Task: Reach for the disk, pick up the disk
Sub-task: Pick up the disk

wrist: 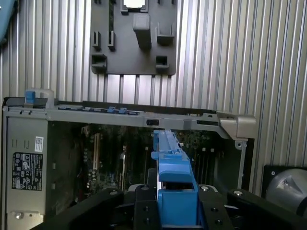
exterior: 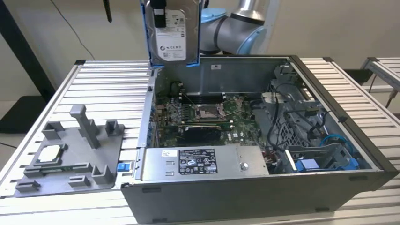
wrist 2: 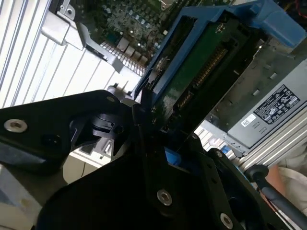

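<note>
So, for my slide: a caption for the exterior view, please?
The disk, held upright in the gripper, hangs above the open computer case.

The disk point(wrist: 170, 158) stood edge-on, its blue bracket apparently clamped between the black gripper point(wrist: 176, 211) halves. Beyond it lay the open computer case point(wrist: 144, 112) with its circuit board point(wrist: 110, 153), and the grey fixture plate point(wrist: 132, 52) on the ribbed table point(wrist: 230, 57).
</note>
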Available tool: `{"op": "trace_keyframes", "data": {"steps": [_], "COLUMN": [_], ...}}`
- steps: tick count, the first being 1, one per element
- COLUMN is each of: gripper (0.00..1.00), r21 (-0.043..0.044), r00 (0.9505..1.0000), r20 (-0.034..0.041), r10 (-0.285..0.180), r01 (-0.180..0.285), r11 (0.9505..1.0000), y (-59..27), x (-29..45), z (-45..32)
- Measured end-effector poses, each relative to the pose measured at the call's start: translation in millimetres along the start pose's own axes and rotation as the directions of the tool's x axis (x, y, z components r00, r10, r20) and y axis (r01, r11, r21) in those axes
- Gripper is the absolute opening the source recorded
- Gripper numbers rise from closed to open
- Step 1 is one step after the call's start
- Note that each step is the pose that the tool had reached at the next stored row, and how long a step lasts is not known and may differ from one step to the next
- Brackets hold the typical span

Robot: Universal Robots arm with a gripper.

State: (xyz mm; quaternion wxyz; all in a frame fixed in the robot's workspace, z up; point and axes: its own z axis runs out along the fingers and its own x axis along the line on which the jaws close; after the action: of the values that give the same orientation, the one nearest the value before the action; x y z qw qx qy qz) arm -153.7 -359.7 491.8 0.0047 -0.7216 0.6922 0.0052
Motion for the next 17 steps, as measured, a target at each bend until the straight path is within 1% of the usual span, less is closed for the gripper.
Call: {"op": "trace_keyframes", "data": {"steps": [17], "gripper": [0.00], "r21": [-0.0001], "r00": [1.0000], "r20": [-0.0001], "r10": [0.000], "r01": [0.000], "r11": [1.0000], "y": [-77.6], "x": [3.2], "z": [-0.1]}}
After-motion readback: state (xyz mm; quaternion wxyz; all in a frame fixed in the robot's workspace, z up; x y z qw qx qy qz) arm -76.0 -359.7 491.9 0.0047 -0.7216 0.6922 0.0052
